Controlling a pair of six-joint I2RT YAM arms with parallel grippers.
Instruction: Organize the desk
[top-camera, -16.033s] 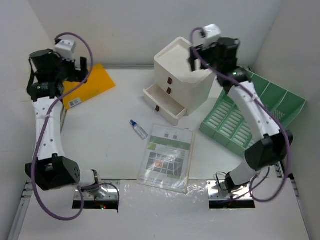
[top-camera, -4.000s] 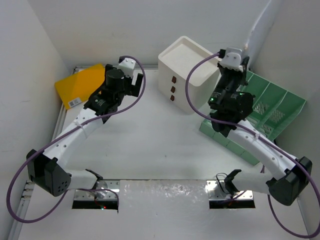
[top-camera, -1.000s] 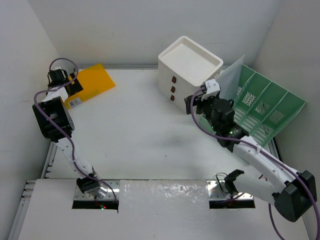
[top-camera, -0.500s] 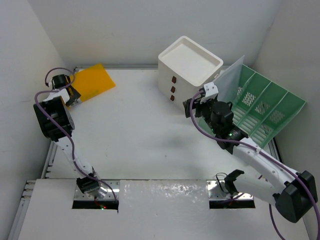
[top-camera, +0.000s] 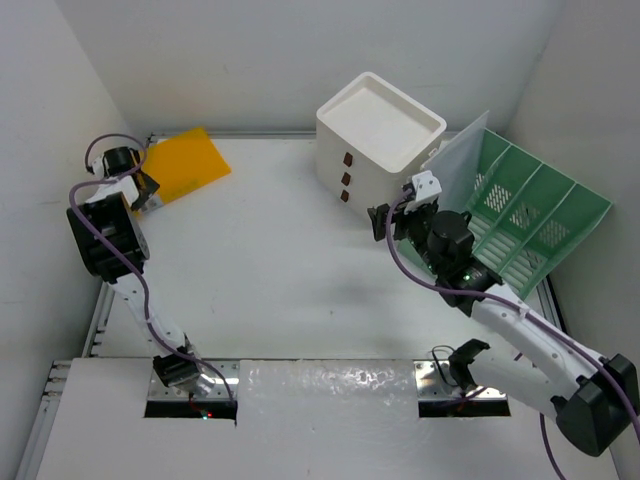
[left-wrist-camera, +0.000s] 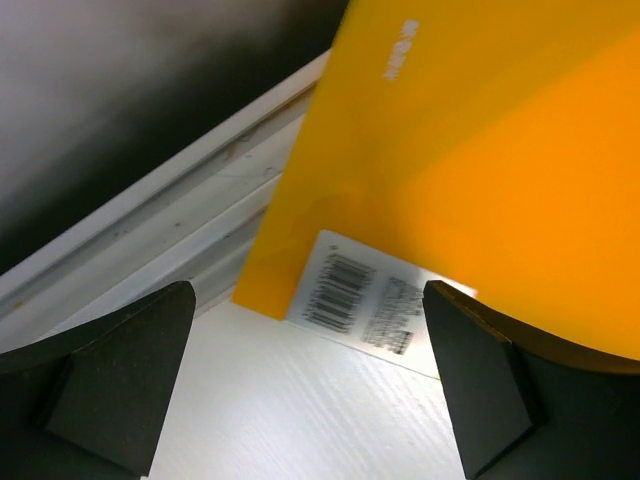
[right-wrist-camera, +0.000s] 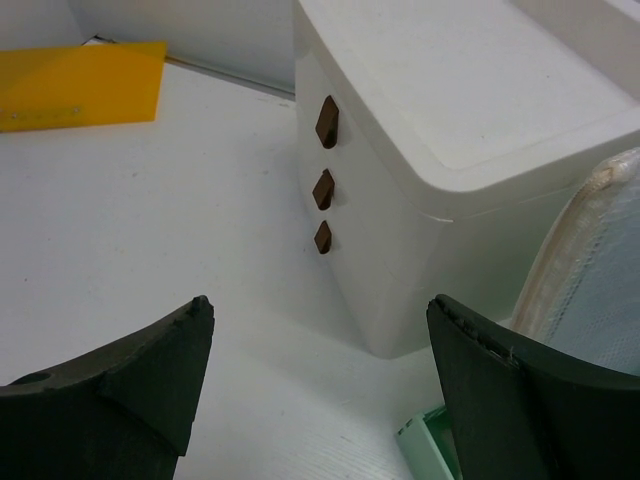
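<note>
left pincer (left-wrist-camera: 315, 390) wide, empty, over labelled corner of orange folder (left-wrist-camera: 500, 150) by far-left rail (left-wrist-camera: 180, 200) of desk (top-camera: 270, 260) | right pincer (right-wrist-camera: 320, 390) wide, empty, facing drawer box (right-wrist-camera: 450, 130) | risk: flat folder may slip over rail if nudged; thin edge likely resists grasp

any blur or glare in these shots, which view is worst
Left wrist is worst: the yellow folder is soft, its white print smeared, with a bright spot at the barcode label edge. Right wrist is sharp on the drawer box. Top external is evenly lit, with a faint shadow on the desk.
</note>
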